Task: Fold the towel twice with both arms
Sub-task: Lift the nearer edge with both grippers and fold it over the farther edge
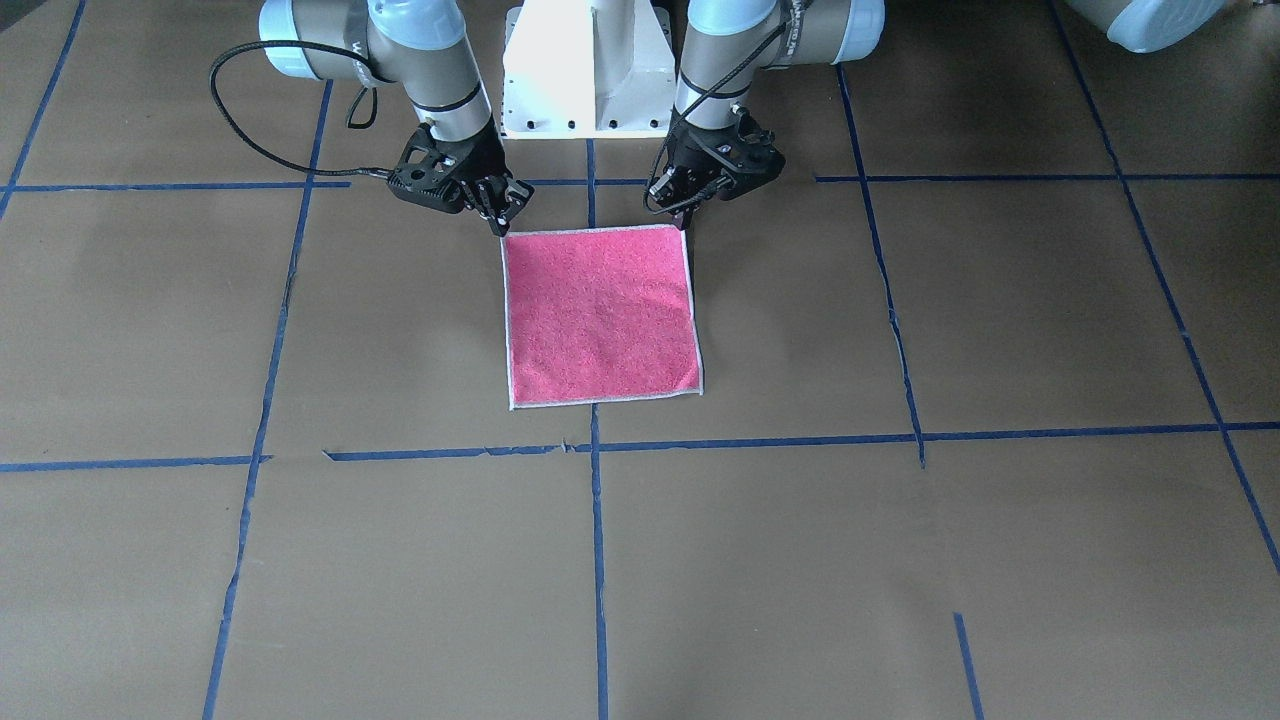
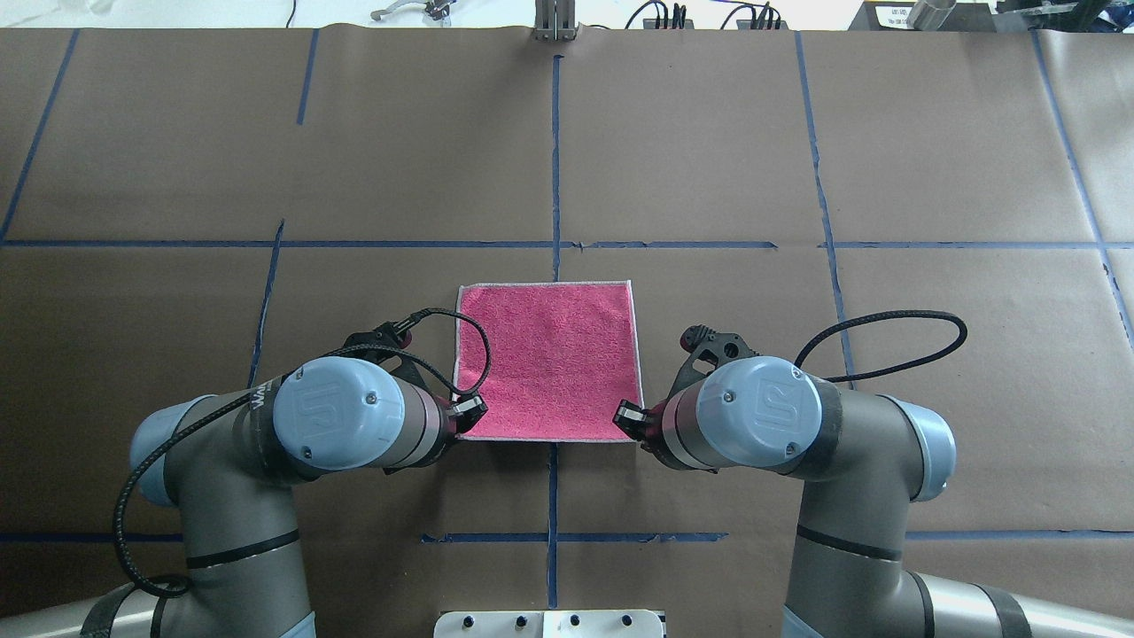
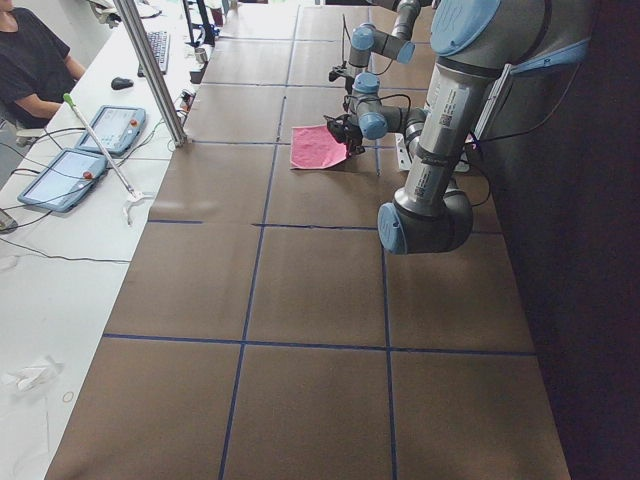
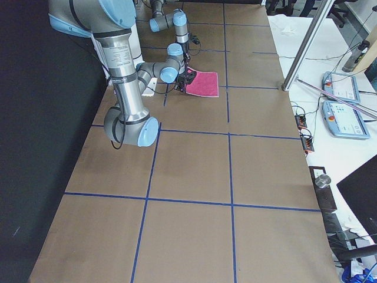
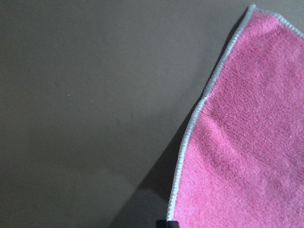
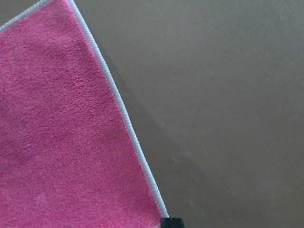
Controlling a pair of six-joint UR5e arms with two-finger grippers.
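The towel [image 1: 600,315] lies on the table with its robot-side edge held up a little, pink face up, with pale stitched edging; it also shows in the overhead view [image 2: 549,359]. My left gripper [image 1: 688,215] is at the towel's robot-side corner on my left [image 2: 467,412], jaws closed on that corner. My right gripper [image 1: 499,222] is at the other robot-side corner [image 2: 629,416], also closed on it. In the left wrist view the towel's edge [image 5: 190,133] runs up from a black fingertip [image 5: 167,223], with a small crease. The right wrist view shows the towel's edge [image 6: 124,114] and a fingertip [image 6: 172,222].
The table [image 2: 797,159] is covered in brown paper with blue tape lines. The white pedestal base [image 1: 590,70] stands just behind the grippers. A metal post [image 3: 150,70], tablets [image 3: 110,125] and a seated person [image 3: 30,60] are off the table's far side.
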